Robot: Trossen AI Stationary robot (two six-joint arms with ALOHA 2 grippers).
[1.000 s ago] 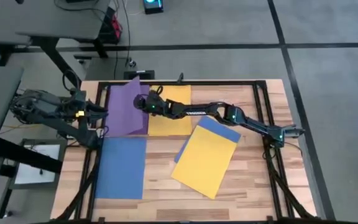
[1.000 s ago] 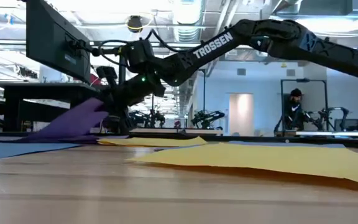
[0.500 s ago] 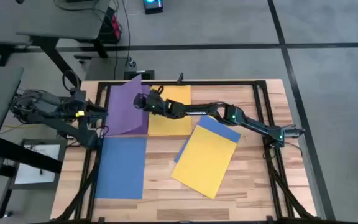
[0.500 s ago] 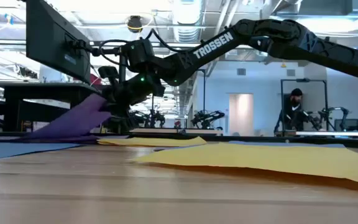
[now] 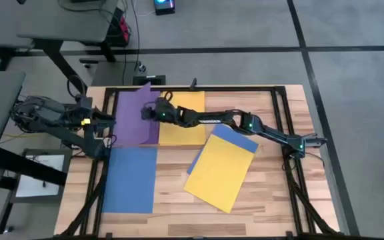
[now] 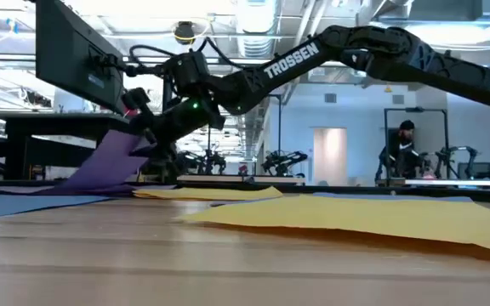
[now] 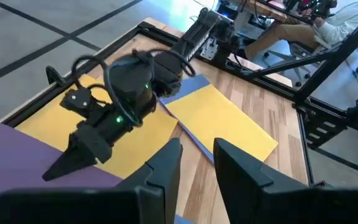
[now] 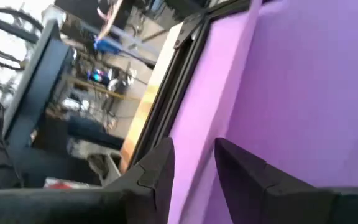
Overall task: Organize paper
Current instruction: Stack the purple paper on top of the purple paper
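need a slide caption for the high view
Right tool reaches over the purple sheet at the table's far left, beside blue and yellow sheets; left tool waits at the edge.

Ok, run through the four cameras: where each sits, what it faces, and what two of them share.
High view: overhead, straight down on the table; both arms show.
Low view: table height, level across into the room; the right arm reaches in.
Left wrist view: on the left arm, past its open left gripper, facing the right gripper.
Right wrist view: on the right arm, past its fingers, facing the purple sheet.
Shared: all four show the purple sheet.
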